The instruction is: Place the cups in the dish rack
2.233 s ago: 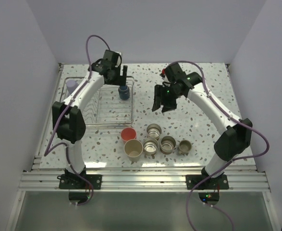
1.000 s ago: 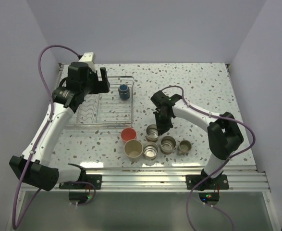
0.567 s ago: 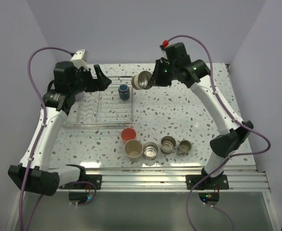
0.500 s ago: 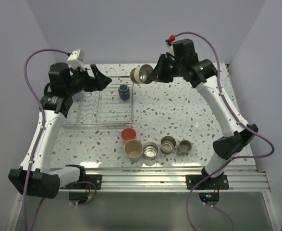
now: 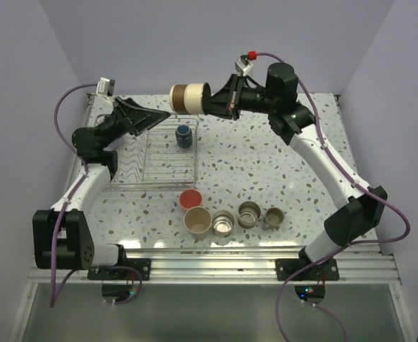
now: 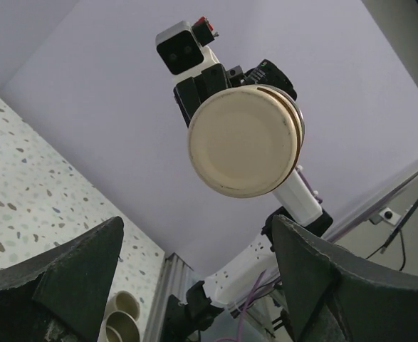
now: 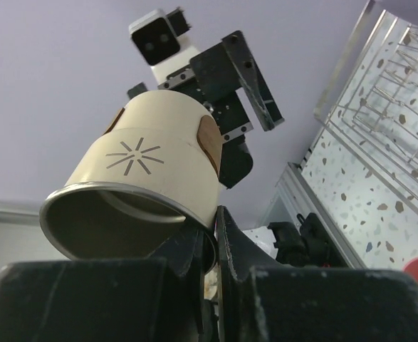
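Note:
A cream cup (image 5: 187, 98) with a brown band and a steel rim hangs on its side high above the far end of the dish rack (image 5: 167, 173). My right gripper (image 5: 209, 104) is shut on its rim (image 7: 194, 226). My left gripper (image 5: 160, 119) is open and points at the cup's flat base (image 6: 244, 140), apart from it, with its fingers (image 6: 73, 278) spread wide. A small dark mug (image 5: 184, 135) stands in the rack's far right corner. On the table in front of the rack stand a red cup (image 5: 190, 199), a beige cup (image 5: 198, 220), two steel cups (image 5: 223, 224) (image 5: 249, 212) and an olive mug (image 5: 273, 216).
The rack's upright prongs (image 7: 379, 114) show in the right wrist view, with the left gripper (image 7: 237, 78) beyond the held cup. A metal rail (image 5: 209, 263) runs along the table's near edge. Lavender walls close in the far and side edges.
The right arm picked a cup from the group on the table, lifted it high and carried it left over the rack. The left arm swung round so its open gripper faces the cup.

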Controlling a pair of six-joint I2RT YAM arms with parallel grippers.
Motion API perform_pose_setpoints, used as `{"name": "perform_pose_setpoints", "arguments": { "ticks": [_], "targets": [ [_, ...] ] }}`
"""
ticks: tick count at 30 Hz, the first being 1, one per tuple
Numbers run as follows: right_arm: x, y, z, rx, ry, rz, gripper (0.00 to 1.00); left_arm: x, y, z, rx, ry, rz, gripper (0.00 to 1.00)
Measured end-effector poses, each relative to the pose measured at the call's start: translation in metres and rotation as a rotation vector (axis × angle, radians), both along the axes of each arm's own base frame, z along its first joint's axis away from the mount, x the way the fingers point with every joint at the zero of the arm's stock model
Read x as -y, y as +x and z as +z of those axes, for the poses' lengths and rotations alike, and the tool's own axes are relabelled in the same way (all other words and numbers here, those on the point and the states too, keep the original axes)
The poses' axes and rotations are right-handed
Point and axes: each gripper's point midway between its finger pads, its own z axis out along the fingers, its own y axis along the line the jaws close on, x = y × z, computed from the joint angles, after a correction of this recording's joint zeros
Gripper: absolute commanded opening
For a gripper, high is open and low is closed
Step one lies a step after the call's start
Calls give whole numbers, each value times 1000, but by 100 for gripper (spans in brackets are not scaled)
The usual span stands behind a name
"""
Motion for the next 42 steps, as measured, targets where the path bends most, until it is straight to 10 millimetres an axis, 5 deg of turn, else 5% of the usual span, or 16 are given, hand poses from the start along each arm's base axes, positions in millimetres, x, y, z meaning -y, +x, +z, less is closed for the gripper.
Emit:
{"name": "perform_pose_setpoints", "arguments": {
  "ticks": [9,26,35,40,42],
  "targets": [
    [-9,-11,-10,-15,5,53,0,12,-8,2,-56,-51,-100,88],
    [-12,-16,-38,-24,-59,75,0,22,-14,6,-79,-63,-154,73],
    [-15,-20,-43,-5,-81,85,0,25,-18,4,-29,-31,-153,82],
    [-19,-26,-47,-12,-96,102,0,27,-21,4,-2,-18,-157,70],
    [-19,-27,-47,-6,-97,104,0,27,-22,5,10,-14,-152,50]
  ]
}}
